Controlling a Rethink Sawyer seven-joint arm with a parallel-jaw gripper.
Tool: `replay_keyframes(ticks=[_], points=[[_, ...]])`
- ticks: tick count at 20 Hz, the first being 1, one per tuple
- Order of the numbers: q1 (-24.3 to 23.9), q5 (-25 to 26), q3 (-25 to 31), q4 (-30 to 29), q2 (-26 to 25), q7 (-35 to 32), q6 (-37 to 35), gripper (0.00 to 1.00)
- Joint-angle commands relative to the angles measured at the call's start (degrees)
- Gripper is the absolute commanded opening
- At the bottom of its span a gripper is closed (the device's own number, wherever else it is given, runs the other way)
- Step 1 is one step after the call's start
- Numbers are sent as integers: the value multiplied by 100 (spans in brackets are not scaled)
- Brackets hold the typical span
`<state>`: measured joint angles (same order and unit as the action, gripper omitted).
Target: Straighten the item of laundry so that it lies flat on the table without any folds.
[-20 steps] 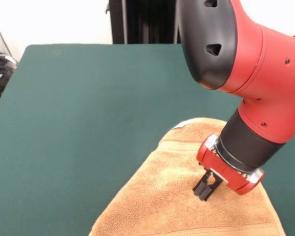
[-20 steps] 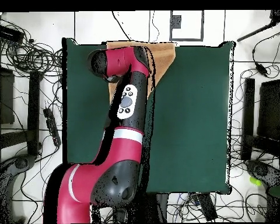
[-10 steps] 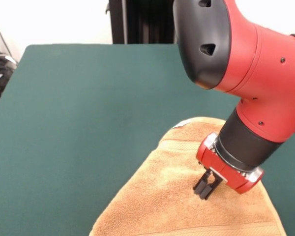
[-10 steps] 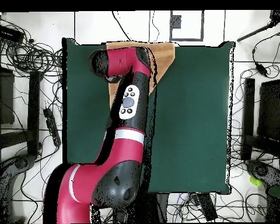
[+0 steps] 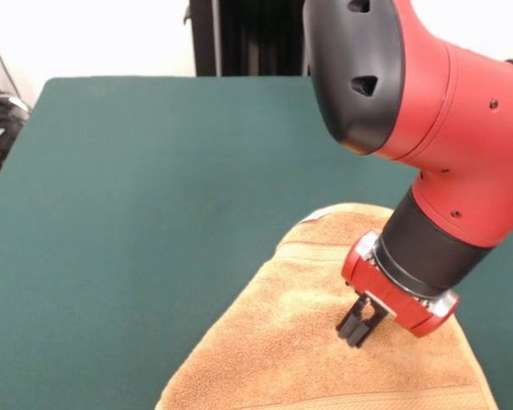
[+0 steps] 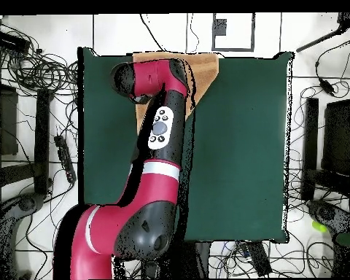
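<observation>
The gripper (image 5: 356,329) points down at the middle of the orange-tan hand towel (image 5: 299,350), its two black fingers drawn close together with only a thin slit between them, tips at or just above the terry pile; whether they pinch any cloth cannot be told from here, and nothing seems lifted between them. Above it the red wrist and the big red and black arm (image 5: 427,128) lean in from the upper right of the front view. The towel lies at the near edge of the dark green table (image 5: 154,188) in that view, running off the bottom of the picture, with a woven stripe band and a small pale tag showing at its far rounded corner. That corner looks humped and doubled rather than flat, so the straightening is probably not finished. To do this step well, I would judge that a grasp should be taken at an outer edge or corner of the folded layer, not in the middle, and the cloth drawn outward low over the table so it unrolls without bunching. In the overhead view the towel (image 6: 204,67) sits at the table's (image 6: 236,146) top edge, mostly covered by the arm (image 6: 160,131). Open green cloth spreads wide toward the table's centre, while the towel's own side offers almost no margin.
</observation>
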<state>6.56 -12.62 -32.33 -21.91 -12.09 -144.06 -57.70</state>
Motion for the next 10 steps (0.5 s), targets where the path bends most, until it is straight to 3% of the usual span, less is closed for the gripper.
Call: replay_keyframes(ticks=[1, 5, 10], points=[[389, 81, 545, -987, -1125, -1153, -1, 0], [392, -1, 260, -597, -1372, -1535, -509, 0], [309, -167, 139, -303, -1534, -1404, -1087, 0]])
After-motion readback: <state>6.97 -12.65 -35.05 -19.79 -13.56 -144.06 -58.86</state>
